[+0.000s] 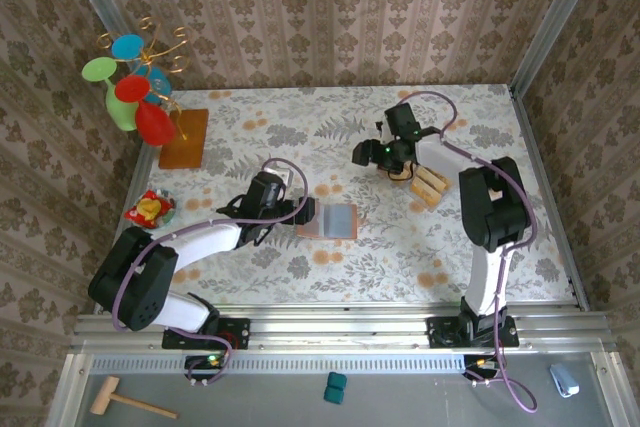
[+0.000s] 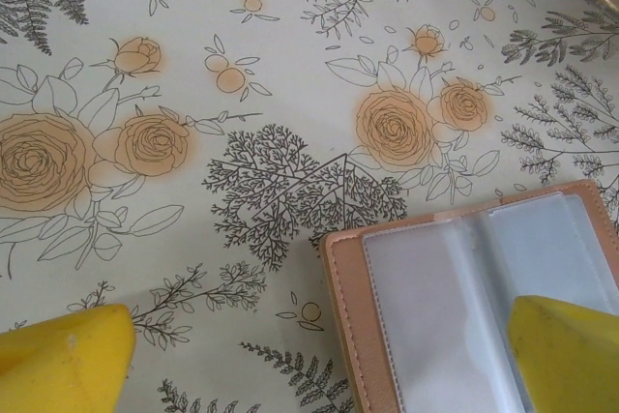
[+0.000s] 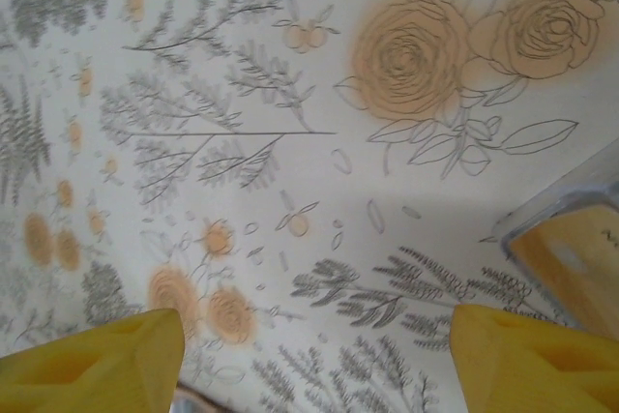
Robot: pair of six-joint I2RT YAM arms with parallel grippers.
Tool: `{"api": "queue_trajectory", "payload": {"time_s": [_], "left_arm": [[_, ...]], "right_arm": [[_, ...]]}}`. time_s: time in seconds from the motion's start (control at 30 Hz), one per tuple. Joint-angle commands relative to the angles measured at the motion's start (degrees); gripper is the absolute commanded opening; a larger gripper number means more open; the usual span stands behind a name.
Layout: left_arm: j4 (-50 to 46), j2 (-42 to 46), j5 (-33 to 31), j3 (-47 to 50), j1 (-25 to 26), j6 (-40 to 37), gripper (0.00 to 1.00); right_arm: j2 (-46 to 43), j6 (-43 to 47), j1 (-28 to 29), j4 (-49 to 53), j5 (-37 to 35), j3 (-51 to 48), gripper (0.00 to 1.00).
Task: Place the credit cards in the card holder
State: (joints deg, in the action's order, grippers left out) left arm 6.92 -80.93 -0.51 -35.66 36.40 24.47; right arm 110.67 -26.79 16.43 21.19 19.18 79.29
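The left arm reaches to mid-table, left gripper (image 1: 304,211) spread wide; the right arm stretches far, right gripper (image 1: 363,153) parted.

1. Card holder (image 1: 330,220) lies open on the table (image 1: 300,117), near the middle.
2. My left claw (image 1: 308,211) is at its left edge, one finger (image 2: 571,355) over the holder, the other over table.
3. Credit cards (image 1: 430,185) sit in a tray (image 3: 556,205), right of and behind the holder.
4. My right claw (image 1: 362,155) is just left of the tray.
5. Board (image 1: 185,137) is far left; packet (image 1: 150,209) lies in front of it.
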Motion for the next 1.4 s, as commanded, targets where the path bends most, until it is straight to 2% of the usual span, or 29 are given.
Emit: {"api": "queue_trajectory", "payload": {"time_s": [0.0,0.03,0.2,0.33,0.47,0.57,0.77,0.93,1.2,1.37], "left_arm": [[-0.59,0.11,0.91,-1.33,0.56,0.76,1.0],[-0.8,0.24,1.0,-1.42,0.52,0.73,1.0],[-1.33,1.68,1.04,-1.25,0.61,0.51,1.0],[-1.87,2.82,0.87,-0.84,0.68,0.57,1.0],[-2.33,3.88,0.79,-0.47,0.61,0.27,1.0],[-2.34,4.09,1.04,-0.33,0.68,0.4,1.0],[-1.5,4.11,1.4,-0.03,0.68,0.84,1.0],[-0.68,3.58,1.48,0.15,0.68,1.37,1.0],[-0.06,2.92,1.66,0.48,0.6,1.75,1.0],[0.23,2.46,1.66,0.27,0.66,1.86,1.0]], "right_arm": [[-7.52,3.41,0.35,4.12,-0.23,-0.09,0.89],[-8.86,4.14,0.33,4.79,-1.66,-0.48,0.99],[-13.72,5.26,-0.27,6.14,-7.73,-2.52,1.0],[-15.04,4.95,-2.33,5.57,-3.54,-4.44,1.0],[-14.53,7.18,-2.66,8.35,-3.69,-4.76,0.88],[-13.99,10.53,-2.13,12.5,-9.07,-4.48,0.82],[-13.67,17.46,1.35,17.4,-21.39,-4.08,0.76],[-11.17,19.53,4.08,19.93,-29.29,-2.07,0.69],[-6.1,20.78,5.68,20.24,-32.6,1.41,0.61],[-2.95,21.63,5.68,20.9,-33.97,4.05,0.6]]}}
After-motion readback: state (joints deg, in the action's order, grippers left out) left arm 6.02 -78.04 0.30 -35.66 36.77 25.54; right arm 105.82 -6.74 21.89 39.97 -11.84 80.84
